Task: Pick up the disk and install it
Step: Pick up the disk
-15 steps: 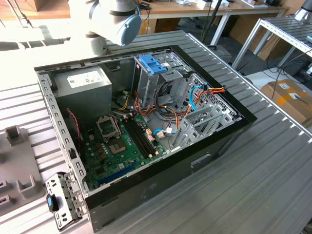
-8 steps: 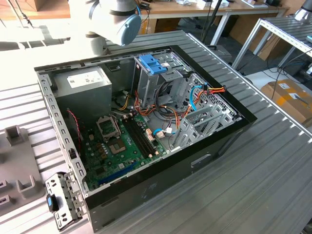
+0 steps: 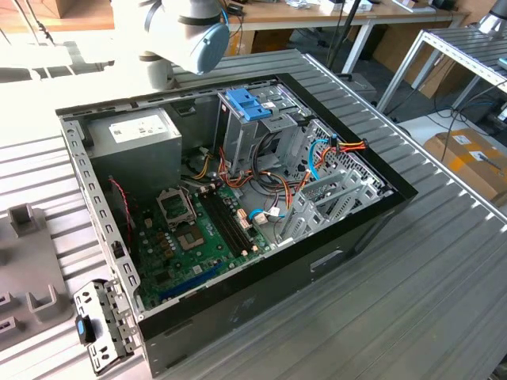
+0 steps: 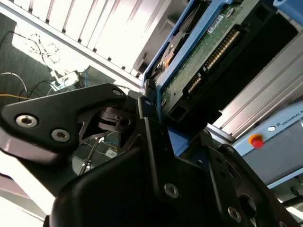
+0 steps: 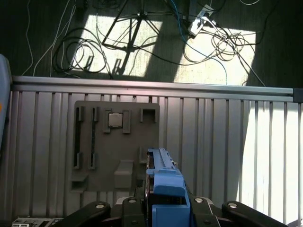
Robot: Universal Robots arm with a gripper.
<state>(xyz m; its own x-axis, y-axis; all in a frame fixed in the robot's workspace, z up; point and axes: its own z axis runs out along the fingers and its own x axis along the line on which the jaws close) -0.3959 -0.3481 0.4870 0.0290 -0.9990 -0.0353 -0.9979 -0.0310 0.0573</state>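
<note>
Pick-up done, install pending: my hand [image 5: 163,208] is clamped on the disk [image 5: 163,182], high over the counter [image 5: 213,142], near the tray [image 5: 113,142] by its edge. Next, I judge, the disk needs squaring with the cage [image 3: 261,134] in the case [image 3: 277,269].

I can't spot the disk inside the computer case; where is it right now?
The disk is clamped in the end effector, seen in both wrist views, over the grey tray on the slatted table.

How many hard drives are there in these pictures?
1. The disk is clamped between the robot's fingers, seen in both wrist views. Others could be hidden inside the metal cage of the open computer.
</note>
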